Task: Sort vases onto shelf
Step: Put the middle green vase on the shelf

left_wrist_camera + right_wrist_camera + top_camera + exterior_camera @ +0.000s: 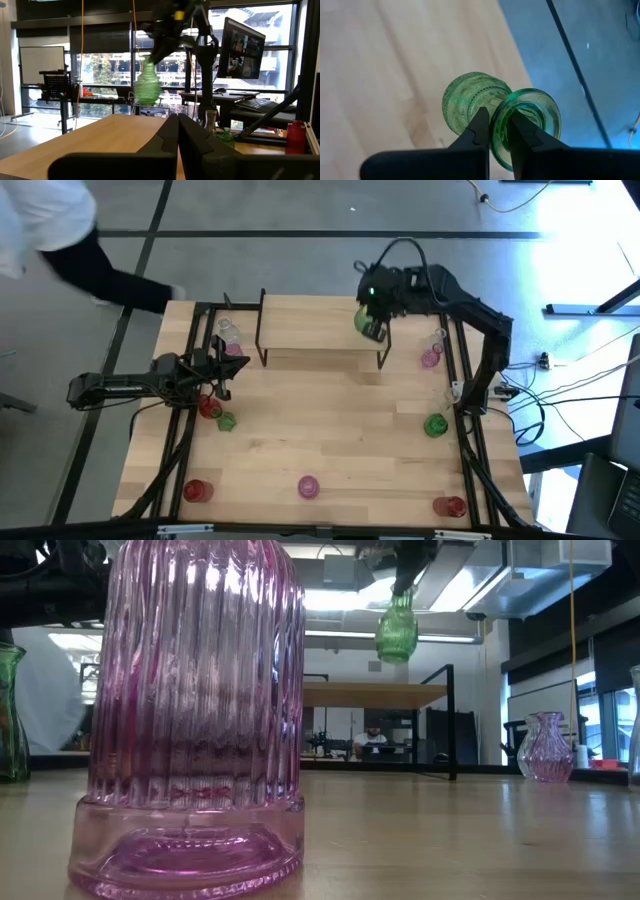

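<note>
Placing step in hand: above the shelf (320, 330), near its right end, hangs the right gripper (374, 328), clenched on the rim of a green vase (485, 110), body dangling clear of the board. Next, probably: lowering until the base sits flat, then letting go. At table's left edge waits the left gripper (218, 365), fingers together, empty.

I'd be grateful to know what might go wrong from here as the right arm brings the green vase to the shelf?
1. The right gripper pinches only the rim of the green vase, which hangs in the air; it might swing or slip.
2. It hangs near the right end of the shelf, so a small misplacement may tip it off.
</note>
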